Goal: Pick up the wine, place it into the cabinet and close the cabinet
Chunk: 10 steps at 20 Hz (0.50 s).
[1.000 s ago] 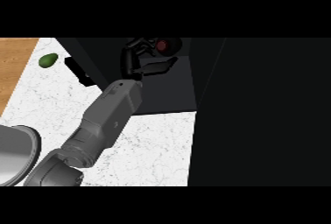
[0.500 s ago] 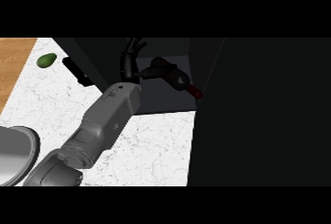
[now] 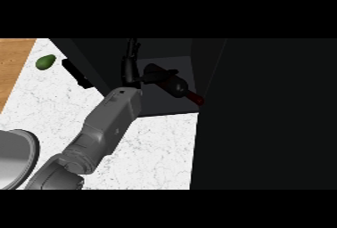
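The wine bottle (image 3: 176, 85) is dark with a red cap (image 3: 196, 99). It lies tilted inside the dark open cabinet (image 3: 164, 107), cap toward the lower right. My left hand (image 3: 130, 71) reaches in from the lower left on a grey forearm (image 3: 108, 124). Its fingers (image 3: 133, 48) point straight up and its thumb (image 3: 155, 75) stretches right to touch the bottle's body. The fingers are not curled round the bottle. My right hand does not show.
A tall dark cabinet panel (image 3: 263, 116) fills the right half. A small green fruit (image 3: 45, 62) lies on the white speckled counter (image 3: 46, 107) beside a wooden strip (image 3: 13, 67). A black bar (image 3: 77, 74) lies near the cabinet's left edge. A grey rounded object (image 3: 13, 158) sits lower left.
The bottle has tipped from nearly upright at my hand to lying slanted, its red cap swinging down and right. My fingers have straightened away from it.
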Each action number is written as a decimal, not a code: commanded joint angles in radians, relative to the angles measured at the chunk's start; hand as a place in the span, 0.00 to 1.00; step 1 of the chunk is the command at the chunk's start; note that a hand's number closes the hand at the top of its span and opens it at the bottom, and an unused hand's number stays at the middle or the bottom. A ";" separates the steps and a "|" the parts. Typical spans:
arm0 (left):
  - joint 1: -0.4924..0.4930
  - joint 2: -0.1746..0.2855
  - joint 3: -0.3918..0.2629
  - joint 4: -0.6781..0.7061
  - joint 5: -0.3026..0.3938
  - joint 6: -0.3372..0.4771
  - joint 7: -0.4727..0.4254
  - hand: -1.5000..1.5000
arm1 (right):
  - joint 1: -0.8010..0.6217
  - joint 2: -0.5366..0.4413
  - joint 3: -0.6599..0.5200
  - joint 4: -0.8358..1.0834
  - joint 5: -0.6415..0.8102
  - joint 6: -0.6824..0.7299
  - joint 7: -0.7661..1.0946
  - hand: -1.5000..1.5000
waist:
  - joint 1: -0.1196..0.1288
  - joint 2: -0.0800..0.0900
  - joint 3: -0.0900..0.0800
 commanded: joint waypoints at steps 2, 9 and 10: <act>0.037 0.035 0.021 0.000 0.009 -0.021 -0.037 0.00 | -0.018 0.010 0.044 -0.044 0.001 -0.015 0.028 0.00 | 0.007 0.004 -0.005; 0.058 0.011 0.015 -0.006 -0.009 -0.086 -0.070 0.00 | -0.004 -0.017 -0.007 -0.031 -0.043 0.013 0.015 0.00 | 0.009 0.003 -0.004; 0.061 0.007 0.021 -0.006 -0.005 -0.094 -0.075 0.00 | -0.008 0.002 0.026 -0.062 -0.014 -0.015 0.048 0.00 | 0.005 0.003 -0.004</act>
